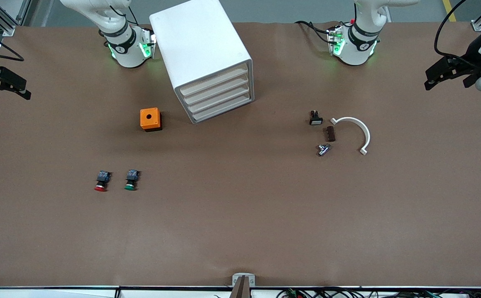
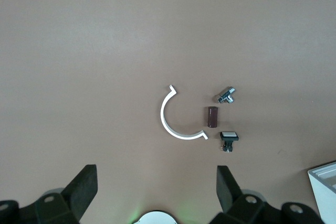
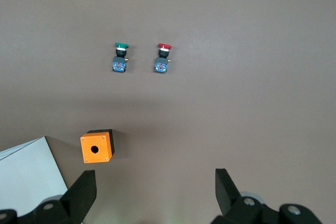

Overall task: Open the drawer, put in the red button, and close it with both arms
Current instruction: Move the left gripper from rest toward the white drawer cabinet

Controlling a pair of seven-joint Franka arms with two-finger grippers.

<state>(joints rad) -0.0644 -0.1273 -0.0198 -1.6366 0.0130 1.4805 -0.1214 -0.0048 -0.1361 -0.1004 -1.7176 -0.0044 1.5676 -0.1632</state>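
Both grippers hang spread wide and hold nothing, each arm waiting high at its own end of the table. Left gripper (image 1: 447,76), fingers (image 2: 84,187) well apart, hovers over bare brown table (image 1: 240,231) at the left arm's end. Right gripper (image 1: 2,85), fingers (image 3: 227,184) equally parted, hovers over bare brown table at the right arm's end.

White drawer cabinet (image 1: 205,58) stands between the two arm bases, its four drawers all shut, fronts turned toward the front camera and slightly toward the left arm's end.

White half-ring (image 1: 358,132) lies toward the left arm's end; beside it sit a brown block (image 1: 330,133), a small black switch (image 1: 315,118) and a metal fitting (image 1: 323,149), none touching.

Orange box (image 1: 150,119) with a round hole on top sits beside the cabinet, toward the right arm's end.

Red button (image 1: 102,181) lies on its side, nearer the front camera than the orange box, just beside a green button (image 1: 131,180) and apart from it.
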